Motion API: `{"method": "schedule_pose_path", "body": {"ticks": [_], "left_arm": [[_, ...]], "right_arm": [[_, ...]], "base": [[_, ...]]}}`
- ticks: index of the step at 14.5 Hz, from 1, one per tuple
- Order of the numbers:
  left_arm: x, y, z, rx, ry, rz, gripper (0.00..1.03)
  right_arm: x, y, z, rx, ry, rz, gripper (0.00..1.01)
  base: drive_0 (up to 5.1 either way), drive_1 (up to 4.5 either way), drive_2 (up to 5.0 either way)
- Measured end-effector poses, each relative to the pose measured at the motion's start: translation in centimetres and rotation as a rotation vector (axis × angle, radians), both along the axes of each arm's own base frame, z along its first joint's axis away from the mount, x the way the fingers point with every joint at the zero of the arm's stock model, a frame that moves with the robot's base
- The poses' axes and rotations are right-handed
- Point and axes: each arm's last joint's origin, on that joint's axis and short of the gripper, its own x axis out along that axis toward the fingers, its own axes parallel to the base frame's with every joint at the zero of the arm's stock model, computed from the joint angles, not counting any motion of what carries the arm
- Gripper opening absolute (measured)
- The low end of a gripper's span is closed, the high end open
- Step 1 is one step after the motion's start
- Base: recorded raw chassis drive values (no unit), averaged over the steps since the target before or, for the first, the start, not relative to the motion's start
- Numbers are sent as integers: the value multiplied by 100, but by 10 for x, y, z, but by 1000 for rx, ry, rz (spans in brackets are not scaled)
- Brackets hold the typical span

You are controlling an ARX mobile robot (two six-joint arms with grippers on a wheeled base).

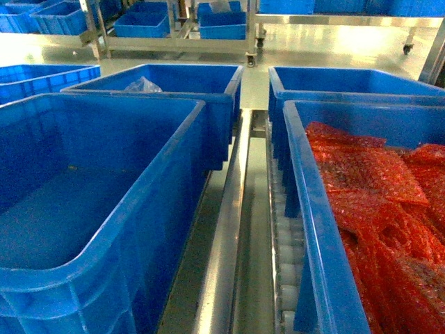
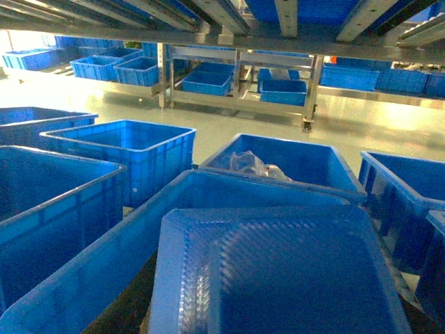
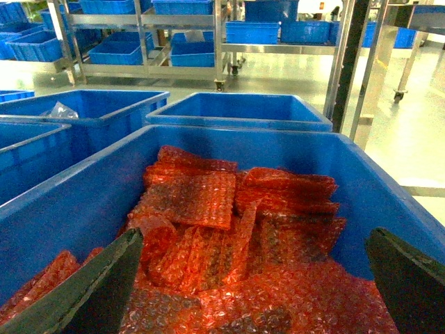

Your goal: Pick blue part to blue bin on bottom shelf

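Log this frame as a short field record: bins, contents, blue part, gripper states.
near-left bin: blue bin, large, deep, nothing visible inside
near-right bin: blue crate filled with red bubble-wrap packets
rear-left bin: crate holding a clear plastic bag
between bins: steel rail and white rollers of the shelf
blue part: seen close up in the left wrist view
left gripper: holding the blue part
right gripper: open, fingers spread above the red packets
background: racks with more blue crates

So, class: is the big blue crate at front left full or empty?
Empty: the blue bin shows only bare blue floor and walls in the head view.
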Motion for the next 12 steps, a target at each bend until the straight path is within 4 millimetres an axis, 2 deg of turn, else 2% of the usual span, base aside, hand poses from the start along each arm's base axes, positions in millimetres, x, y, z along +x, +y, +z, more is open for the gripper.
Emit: {"method": "schedule_pose_path", "body": {"ticks": [1,2,3,4,7,8,10,11,12], "left_arm": [[0,0,-1,3,11,5,43],[2,-1,-1,59,127,101,43],[12,-1,-3,78,177,161,43],[27,-7,-2,53,172,104,43],[93,-7,10,-88,192,-17,43],[128,-1,10,-145,207,-48,43],[179,6,-5,-160,290,-29,43],[196,3,-22,-155,358,-49,47],[199,1,-30,-147,396,-66,54]], "right_arm": [[0,0,0,0,0,0,98],[0,0,0,0,0,0,98],[0,0,0,0,0,0,98],[0,0,0,0,0,0,98],[0,0,0,0,0,0,98],[0,0,0,0,0,0,98],[0,0,0,0,0,0,98],[0,0,0,0,0,0,98],[0,0,0,0,0,0,98]], "base": [[0,0,0],[0,0,0],[0,0,0],[0,0,0],[0,0,0],[0,0,0],[0,0,0],[0,0,0],[0,0,0]]}}
